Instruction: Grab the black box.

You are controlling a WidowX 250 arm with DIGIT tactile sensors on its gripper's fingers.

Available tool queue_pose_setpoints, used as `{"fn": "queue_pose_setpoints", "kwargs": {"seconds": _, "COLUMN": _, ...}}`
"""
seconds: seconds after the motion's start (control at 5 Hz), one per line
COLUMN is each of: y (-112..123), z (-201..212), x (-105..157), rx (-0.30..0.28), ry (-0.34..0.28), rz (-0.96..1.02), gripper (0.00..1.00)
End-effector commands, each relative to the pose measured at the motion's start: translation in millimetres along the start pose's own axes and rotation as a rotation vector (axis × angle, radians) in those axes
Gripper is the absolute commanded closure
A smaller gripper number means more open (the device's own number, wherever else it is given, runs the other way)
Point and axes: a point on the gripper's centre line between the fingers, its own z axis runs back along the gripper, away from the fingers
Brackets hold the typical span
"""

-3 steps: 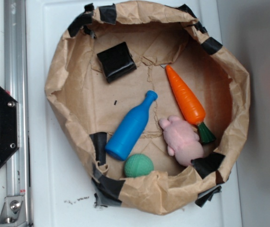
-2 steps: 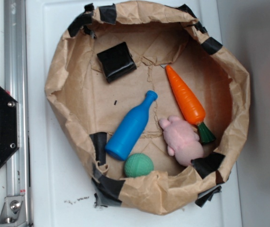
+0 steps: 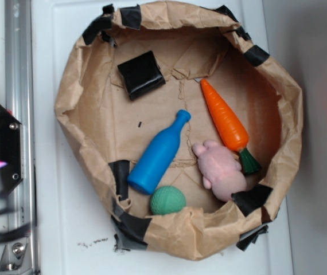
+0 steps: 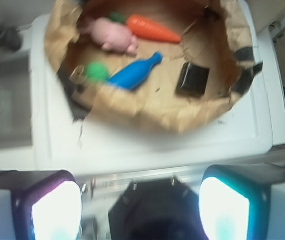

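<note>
The tool (image 4: 140,200) sits at the bottom edge of the wrist view, its two fingers (image 4: 52,210) spread wide with nothing between them. Both finger pads glow bright and are blurred. In the exterior view only a blurred dark shape at the left edge marks the arm; the tool itself cannot be made out there.

Beyond the tool lies a strip of white table (image 4: 147,150), then the near wall of the paper bowl (image 4: 147,112), which is crumpled brown paper patched with black tape.

The box (image 4: 192,80) lies flat on the bowl floor, just past the near wall and right of centre in the wrist view. It is well apart from the tool, ahead of it and slightly towards the right finger. Nothing touches the box (image 3: 141,74).

Left of the box lies the blue bottle (image 4: 132,73), neck pointing towards the carrot's tip. The green ball (image 4: 97,71) sits near the bottle base. Farther back lie the pink pig (image 4: 113,36) and the carrot (image 4: 152,28).
</note>
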Motion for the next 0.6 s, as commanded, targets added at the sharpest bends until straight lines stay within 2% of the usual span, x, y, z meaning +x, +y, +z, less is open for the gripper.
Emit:
{"fn": "queue_pose_setpoints", "kwargs": {"seconds": 0.0, "y": 13, "z": -31, "x": 49, "rx": 0.026, "ry": -0.044, "rz": 0.169, "gripper": 0.0}}
{"fn": "queue_pose_setpoints", "kwargs": {"seconds": 0.4, "y": 39, "z": -76, "x": 65, "rx": 0.106, "ry": -0.014, "rz": 0.247, "gripper": 0.0}}
